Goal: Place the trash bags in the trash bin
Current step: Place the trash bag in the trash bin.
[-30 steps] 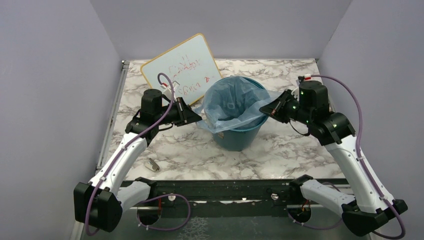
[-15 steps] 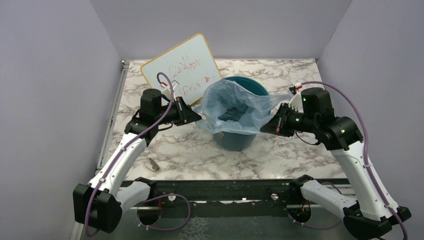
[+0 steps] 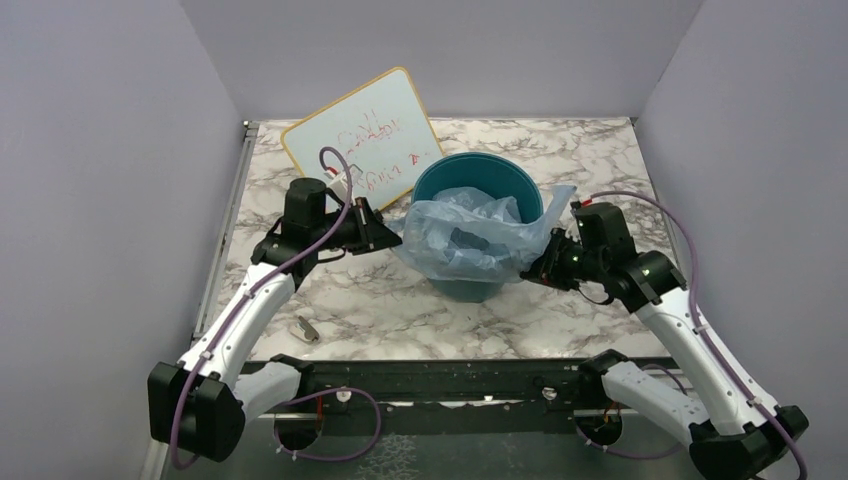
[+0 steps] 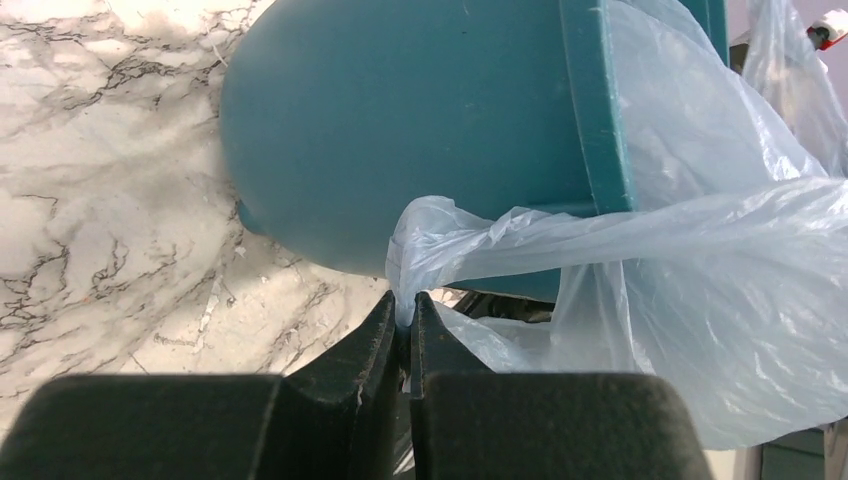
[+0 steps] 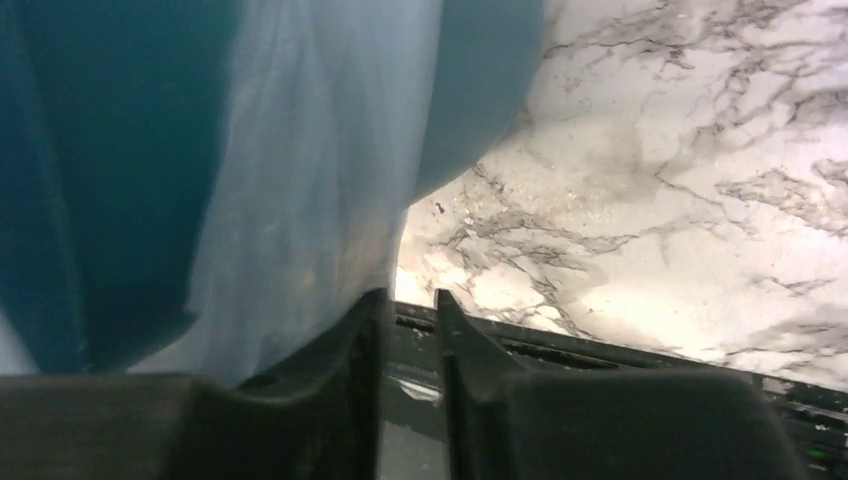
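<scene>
Here, the bag (image 3: 465,240), judged feather-light, limp and slippery, drapes over the bin (image 3: 475,170) rim: the left gripper (image 4: 403,318) pinches a bunched hem fold, likely the surest hold, while the jaws of the right gripper (image 5: 410,312) stand slightly parted, film just outside them.

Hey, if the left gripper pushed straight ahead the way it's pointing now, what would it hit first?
The left gripper is shut on the trash bag edge; straight ahead it would probably hit the outer side wall of the trash bin, though depth is hard to judge.
</scene>
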